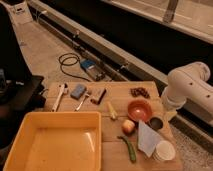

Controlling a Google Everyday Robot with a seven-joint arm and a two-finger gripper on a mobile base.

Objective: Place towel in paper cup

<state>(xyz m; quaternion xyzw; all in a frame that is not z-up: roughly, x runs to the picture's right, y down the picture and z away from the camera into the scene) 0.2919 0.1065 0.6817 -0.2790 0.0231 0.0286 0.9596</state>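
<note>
The towel (146, 138) is a pale bluish-white cloth lying flat on the wooden table (120, 90), near its front right corner. The paper cup (164, 150) stands upright just right of it, touching the towel's lower edge, and looks empty. The white arm (186, 90) shows, bent over the table's right edge behind the orange bowl (139, 109). The gripper itself is in view. Nothing holds the towel.
A small dark metallic cup (156, 123) stands between the bowl and the towel. A peach-coloured fruit (129, 126) and a green pepper (129, 148) lie left of the towel. A big yellow tray (57, 142) fills the front left. Tools, a blue sponge (78, 91) and dark grapes (140, 92) lie along the back.
</note>
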